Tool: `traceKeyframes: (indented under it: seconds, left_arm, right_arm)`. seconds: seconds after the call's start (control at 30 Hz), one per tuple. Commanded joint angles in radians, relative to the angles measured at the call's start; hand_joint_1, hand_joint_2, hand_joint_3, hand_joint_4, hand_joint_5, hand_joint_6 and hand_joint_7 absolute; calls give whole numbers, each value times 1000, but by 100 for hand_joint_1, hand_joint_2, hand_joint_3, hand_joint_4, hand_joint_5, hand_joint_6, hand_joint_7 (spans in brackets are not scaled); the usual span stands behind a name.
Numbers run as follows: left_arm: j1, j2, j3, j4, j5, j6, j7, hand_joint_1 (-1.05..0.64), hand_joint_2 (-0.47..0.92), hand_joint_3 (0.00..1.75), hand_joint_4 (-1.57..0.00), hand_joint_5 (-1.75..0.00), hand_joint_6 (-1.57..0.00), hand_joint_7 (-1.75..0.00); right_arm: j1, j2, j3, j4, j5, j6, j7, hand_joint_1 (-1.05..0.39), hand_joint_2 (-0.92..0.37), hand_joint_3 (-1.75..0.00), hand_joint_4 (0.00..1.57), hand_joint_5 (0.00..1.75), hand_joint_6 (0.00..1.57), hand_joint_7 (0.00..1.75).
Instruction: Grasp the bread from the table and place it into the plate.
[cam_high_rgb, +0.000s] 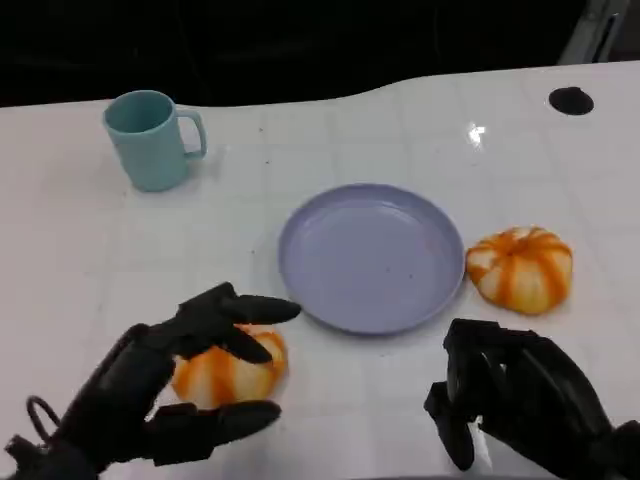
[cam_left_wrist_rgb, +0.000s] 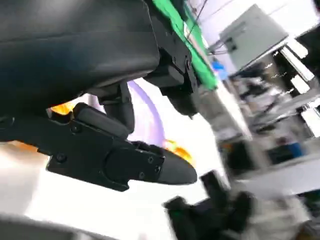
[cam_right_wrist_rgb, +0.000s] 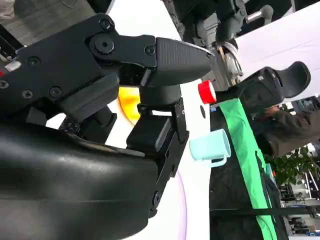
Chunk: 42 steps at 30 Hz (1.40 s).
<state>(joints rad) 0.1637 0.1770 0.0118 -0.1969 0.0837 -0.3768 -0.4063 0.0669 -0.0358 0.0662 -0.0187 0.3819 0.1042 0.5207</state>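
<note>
Two orange-striped bread rolls lie on the white table. One bread roll sits just right of the lavender plate, which has nothing on it. The other bread roll lies left of the plate's front, and my left hand is over it with fingers spread, one above and one in front of it; no firm grip shows. In the left wrist view that roll peeks out behind the fingers. My right hand sits at the front right, holding nothing, with a roll beyond its fingers.
A teal mug stands at the back left, away from the plate. A round black hole marks the table's far right corner. A person stands beyond the table in the right wrist view, near a red object.
</note>
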Motion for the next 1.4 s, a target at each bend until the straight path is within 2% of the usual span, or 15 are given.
traceKeyframes:
  seconds: [0.03, 0.1, 0.2, 0.33, 0.53, 0.77, 1.03, 1.27, 1.4]
  left_arm:
    - [-1, 84, 22, -102, 193, 8, 68, -75, 92, 18, -12, -108, -33, -21]
    - [-6, 117, 25, -161, 326, 40, 90, -79, 92, 19, -16, -92, -35, -13]
    - [-28, 155, 4, -215, 491, 84, 102, -80, 92, 14, -18, -81, -36, -6]
    - [-61, 181, -43, -223, 664, 135, 113, -81, 92, 11, -17, -76, -31, -2]
    - [-122, 194, -130, -167, 829, 199, 119, -78, 91, 2, -33, -57, -38, -2]
    - [-208, 196, -229, -12, 901, 272, 107, -76, 91, 0, -39, -46, -40, -1]
    - [-299, 198, -334, 198, 913, 340, 111, -77, 92, 3, -35, -39, -35, 0]
    - [-353, 198, -387, 343, 906, 376, 126, -80, 92, 8, -31, -37, -32, 0]
    - [-369, 200, -397, 424, 877, 357, 198, -73, 92, 7, -35, -38, -36, -2]
  right_arm:
    - [5, -6, -1, -14, -4, 4, -8, -95, -71, -75, 122, 165, 105, 153]
    - [4, -8, -1, -15, -3, 7, -10, -95, -70, -76, 122, 166, 105, 153]
    - [4, -10, 0, -14, -8, 0, -11, -95, -71, -76, 121, 167, 105, 154]
    - [4, -10, 0, -13, -3, 5, -9, -95, -70, -76, 120, 167, 104, 155]
    - [7, -11, 3, -18, -2, 6, -9, -95, -70, -75, 121, 168, 105, 154]
    - [12, -12, 4, -24, 6, 9, -6, -95, -71, -74, 121, 168, 105, 153]
    - [19, -16, 4, -35, 7, 14, -9, -95, -74, -68, 120, 168, 105, 151]
    - [23, -15, 2, -38, 13, 13, -5, -94, -73, -69, 121, 166, 105, 151]
    - [24, -15, 2, -39, 11, 8, -5, -94, -73, -70, 122, 166, 105, 151]
